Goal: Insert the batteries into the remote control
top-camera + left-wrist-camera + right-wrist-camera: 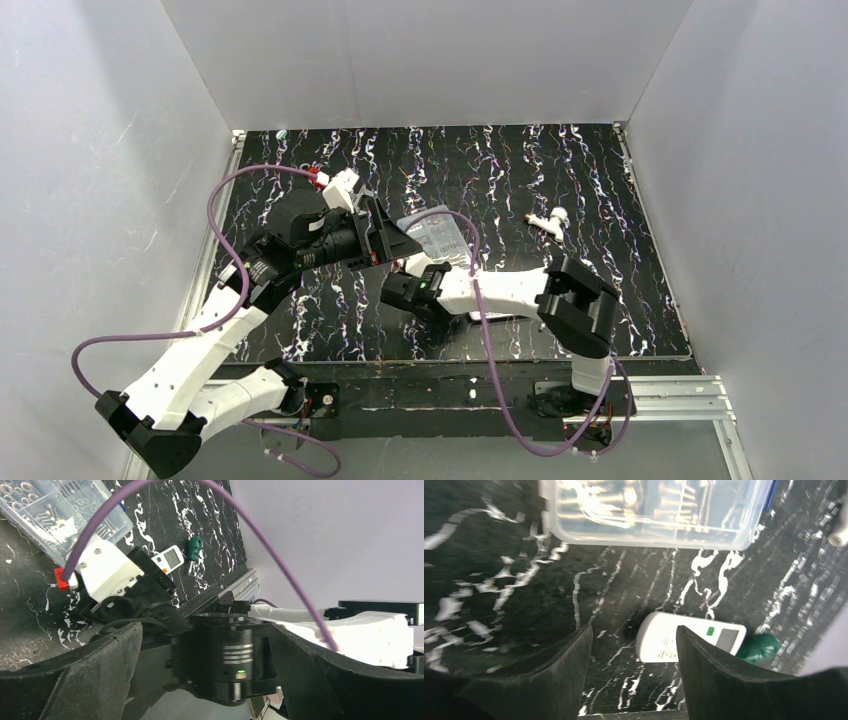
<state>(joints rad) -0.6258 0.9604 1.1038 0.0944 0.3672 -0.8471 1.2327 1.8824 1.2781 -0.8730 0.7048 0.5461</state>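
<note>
The remote control [664, 641] is a small white handset with a green button and a grey display, lying flat on the black marbled mat. My right gripper [633, 630] is open above the mat with nothing between its fingers. The remote lies just beyond the right finger [724, 680], which hides part of it. In the left wrist view the remote [169, 560] shows behind the right wrist. My left gripper [204, 627] is wide open and empty, facing the right arm's black wrist motor [230, 655]. From above, the left gripper [395, 240] hovers beside the right wrist. No batteries can be picked out.
A clear compartment box of screws [649, 510] [435, 235] lies just past the right gripper. A small green object [760, 647] [195, 547] sits beside the remote's display end. A small white cylindrical piece [548, 220] lies on the mat at the right. White walls enclose the table.
</note>
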